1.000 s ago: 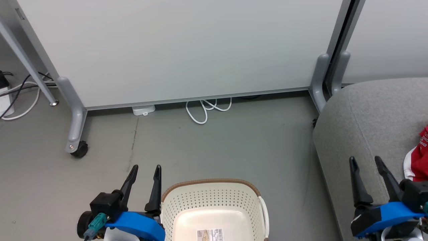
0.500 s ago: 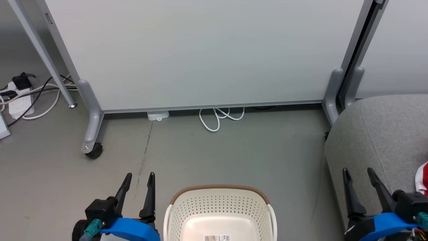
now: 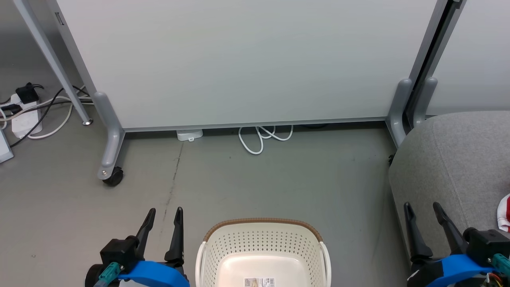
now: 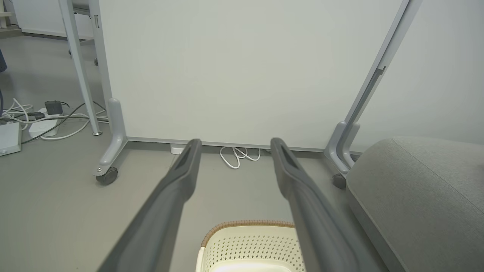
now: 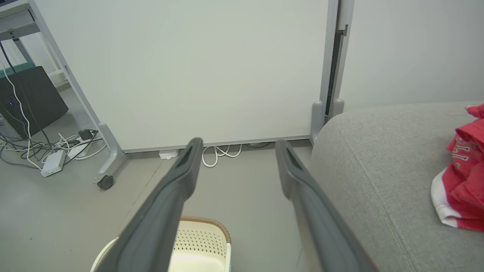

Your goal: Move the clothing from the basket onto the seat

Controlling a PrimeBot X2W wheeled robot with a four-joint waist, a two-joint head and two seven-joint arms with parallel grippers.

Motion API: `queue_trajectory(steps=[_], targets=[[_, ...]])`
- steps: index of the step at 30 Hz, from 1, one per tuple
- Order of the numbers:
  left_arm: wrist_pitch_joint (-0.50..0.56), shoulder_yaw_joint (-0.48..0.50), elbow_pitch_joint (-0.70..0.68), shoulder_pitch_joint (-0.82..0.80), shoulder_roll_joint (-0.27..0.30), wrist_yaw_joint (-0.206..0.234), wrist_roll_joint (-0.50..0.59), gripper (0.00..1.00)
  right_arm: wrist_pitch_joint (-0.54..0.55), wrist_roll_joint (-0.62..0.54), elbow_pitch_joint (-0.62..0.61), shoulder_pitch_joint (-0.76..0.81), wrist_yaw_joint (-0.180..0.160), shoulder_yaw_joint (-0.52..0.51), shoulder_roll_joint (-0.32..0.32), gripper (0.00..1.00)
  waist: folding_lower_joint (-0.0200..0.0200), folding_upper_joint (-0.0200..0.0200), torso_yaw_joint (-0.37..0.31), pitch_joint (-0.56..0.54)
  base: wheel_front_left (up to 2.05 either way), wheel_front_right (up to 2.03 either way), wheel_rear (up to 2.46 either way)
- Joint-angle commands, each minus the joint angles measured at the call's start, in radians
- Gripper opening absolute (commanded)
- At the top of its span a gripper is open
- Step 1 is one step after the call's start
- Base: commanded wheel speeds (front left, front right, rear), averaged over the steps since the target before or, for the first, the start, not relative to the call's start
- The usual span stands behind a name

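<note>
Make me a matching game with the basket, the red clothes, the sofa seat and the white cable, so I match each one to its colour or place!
Things:
1 basket
2 clothes
3 seat
4 cable

Colour or place:
A grey, to the right of the basket
B cream with a brown rim
C looped on the floor by the bottom edge of the panel
D red, lying on the seat

Pairs: 1-B, 2-D, 3-A, 4-C

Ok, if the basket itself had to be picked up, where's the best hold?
Its white side handle, approached from the left of the basket by the open left gripper, which sits just beside it. The handle is a thin band bowing off the perforated wall, so the two fingers could probably close across it.
</note>
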Motion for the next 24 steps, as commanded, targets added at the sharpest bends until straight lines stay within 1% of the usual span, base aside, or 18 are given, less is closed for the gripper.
queue_trajectory(steps=[1,10,11,24], targets=[[-0.003,0.002,0.001,0.003,0.001,-0.002,0.0,1.0,-0.005,0.005,0.003,-0.005,0.0,0.0,0.002,1.0,0.0,-0.0001,-0.001,0.001,0.0,0.0,0.0],[-0.003,-0.005,0.004,0.001,0.001,-0.002,-0.002,1.0,-0.011,0.014,0.018,-0.01,0.0,0.0,0.002,1.0,0.0,-0.0001,-0.001,0.006,0.0,0.0,0.0],[0.0,-0.003,0.004,0.0,0.0,0.0,-0.003,0.0,-0.005,0.008,0.018,-0.004,0.0,0.0,0.0,0.0,0.0,-0.0001,-0.002,0.006,0.0,0.0,0.0],[0.008,-0.002,0.109,0.091,-0.004,0.0,-0.009,0.0,-0.001,0.012,0.141,0.023,0.0,0.002,0.015,0.0,0.0002,-0.0001,-0.002,0.007,0.0,0.0,0.0]])
